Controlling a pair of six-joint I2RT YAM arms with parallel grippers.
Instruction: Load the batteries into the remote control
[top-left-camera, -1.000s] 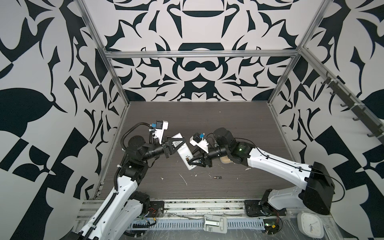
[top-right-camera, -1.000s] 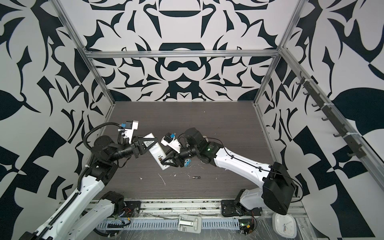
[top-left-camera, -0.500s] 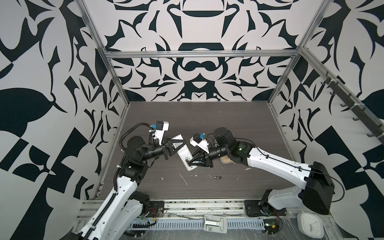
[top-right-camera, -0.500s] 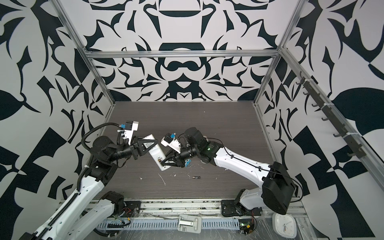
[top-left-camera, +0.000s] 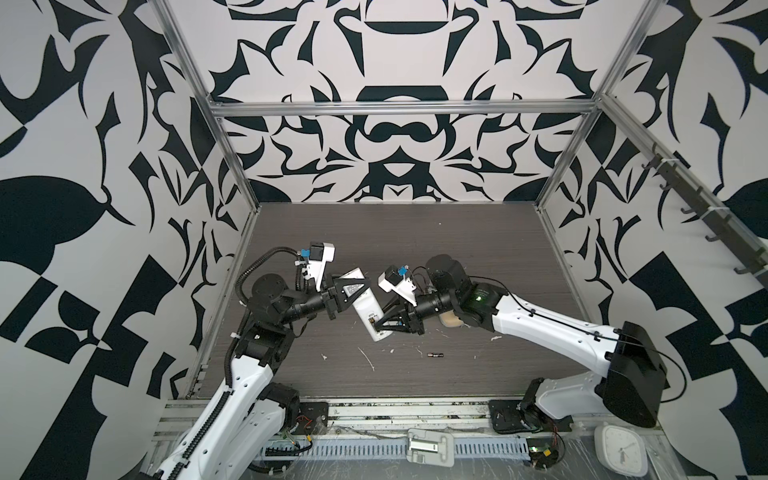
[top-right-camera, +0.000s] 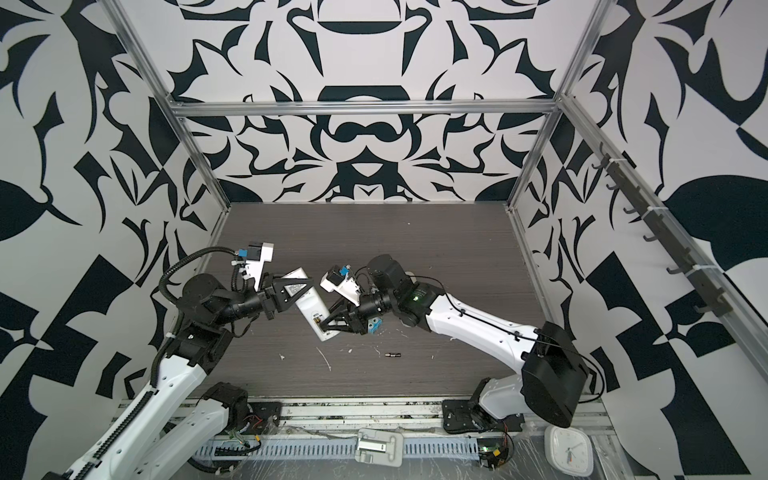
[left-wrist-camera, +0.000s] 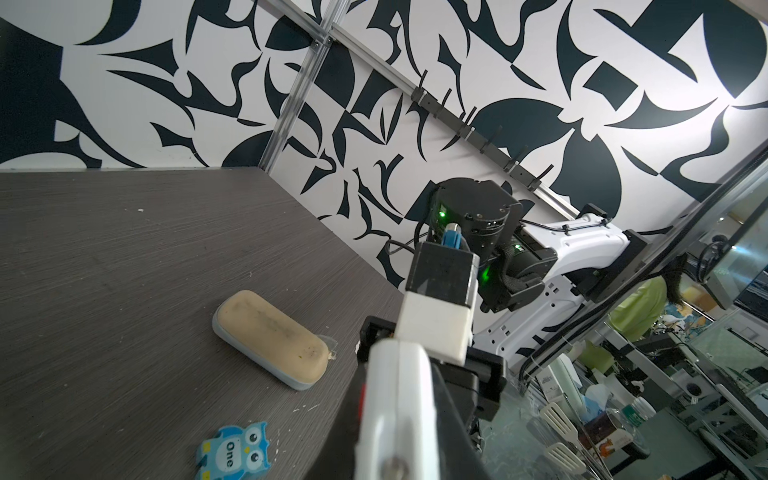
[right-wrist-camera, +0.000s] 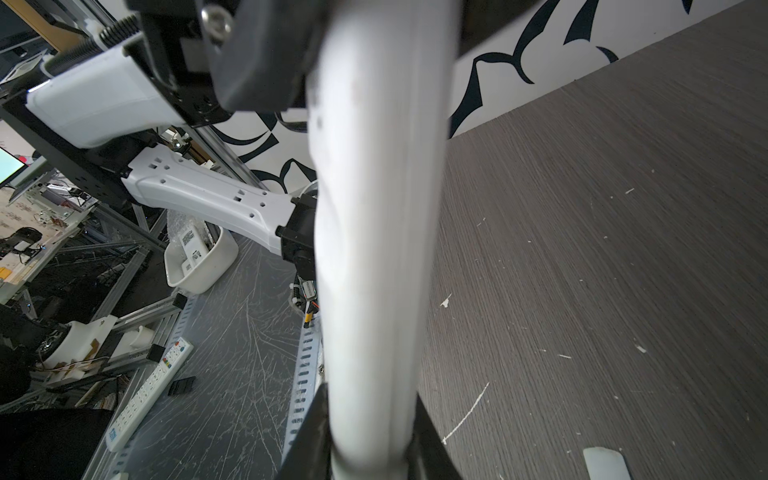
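Above the front half of the dark wood-grain table (top-left-camera: 415, 249), a little left of its middle, the long slim white remote control (top-left-camera: 365, 309) hangs clear of the surface, clamped at both ends. The left gripper (top-left-camera: 356, 291) is closed on the end that points toward the back-left corner, where a printed grey label on the back shows between its fingers. The right gripper (top-left-camera: 384, 325) is pinched on the other end, which points toward the front edge. So the remote control's long axis runs slantwise, back-left to front-right.

One small dark cylindrical battery with metallic ends (top-left-camera: 435, 354) lies loose on the table near the front edge, about midway along it, its long axis parallel to that edge. From the remote control's front end it lies further toward the front edge and toward the right edge, apart from both grippers but clearly nearer the right one. No second battery shows on the table; whether one sits inside the remote control I cannot tell.

In my judgement the right arm is the one to let go and fetch the battery while the left alone bears the remote control, with its jaws turned to close across the battery's short width. The tan oblong case (left-wrist-camera: 270, 338) and the small blue owl-faced block (left-wrist-camera: 235, 451) lie on the table beneath the right arm and play no part
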